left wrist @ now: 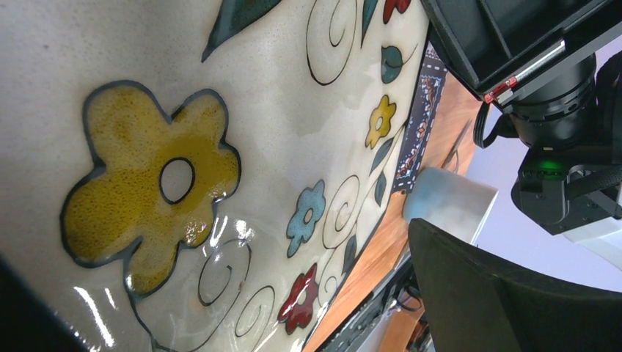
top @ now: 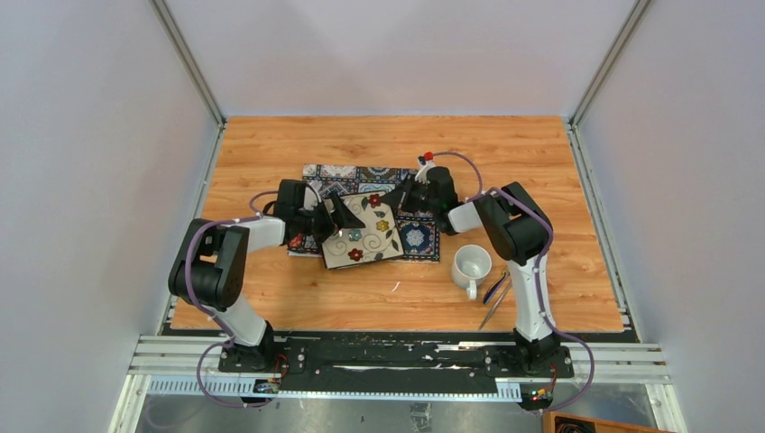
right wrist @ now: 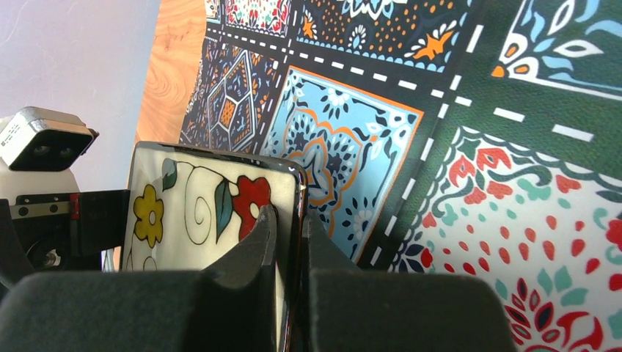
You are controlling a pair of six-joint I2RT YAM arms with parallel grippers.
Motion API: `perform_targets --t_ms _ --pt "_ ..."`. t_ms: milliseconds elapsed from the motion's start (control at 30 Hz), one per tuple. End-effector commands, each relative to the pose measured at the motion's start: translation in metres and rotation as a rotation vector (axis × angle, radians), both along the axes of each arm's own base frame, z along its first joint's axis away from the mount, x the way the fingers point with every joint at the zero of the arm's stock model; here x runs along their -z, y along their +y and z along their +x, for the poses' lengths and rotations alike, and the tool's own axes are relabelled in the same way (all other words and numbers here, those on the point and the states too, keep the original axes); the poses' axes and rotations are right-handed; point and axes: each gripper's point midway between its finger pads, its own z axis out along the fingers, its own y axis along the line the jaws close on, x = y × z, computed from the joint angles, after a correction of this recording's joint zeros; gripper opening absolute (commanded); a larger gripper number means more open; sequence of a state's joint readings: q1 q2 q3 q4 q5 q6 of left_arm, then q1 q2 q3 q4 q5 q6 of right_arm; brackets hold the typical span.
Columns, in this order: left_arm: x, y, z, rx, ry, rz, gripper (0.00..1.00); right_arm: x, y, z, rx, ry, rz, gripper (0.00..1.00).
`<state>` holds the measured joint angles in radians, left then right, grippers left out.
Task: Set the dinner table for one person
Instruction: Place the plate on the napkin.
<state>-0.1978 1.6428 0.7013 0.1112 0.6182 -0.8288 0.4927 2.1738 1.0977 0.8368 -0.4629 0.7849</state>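
Square plate [left wrist: 293, 110]: glazed ceramic, glossy, speckled cream, showing bright reflections. Placemat [right wrist: 455, 147]: printed cloth, matt, fine woven texture. Bench [top: 271, 153]: wood-grain planks, smooth, low sheen; mug [top: 471, 264]: white, glossy glaze.

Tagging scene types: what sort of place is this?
Probably a lab robot cell, not a dining room: plain white walls box in the table, aluminium posts stand at its far corners, and a black rail runs along its near edge.

Cream floral plate [top: 362, 242], multicolour tile-patterned placemat [top: 418, 237]
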Motion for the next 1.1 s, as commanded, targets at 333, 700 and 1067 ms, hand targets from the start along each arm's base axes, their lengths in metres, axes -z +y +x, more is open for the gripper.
perform_targets --t_ms 333,700,1067 --pt "0.049 0.031 0.008 -0.043 0.011 0.222 1.00 0.044 -0.058 -0.001 0.034 0.068 -0.140 0.00" --pt "0.044 0.025 0.010 -0.035 0.000 0.167 0.99 0.034 -0.077 0.011 0.062 0.044 -0.149 0.00" --pt "0.041 0.025 0.006 -0.033 -0.007 0.164 0.64 0.029 -0.078 0.014 0.064 0.036 -0.144 0.00"
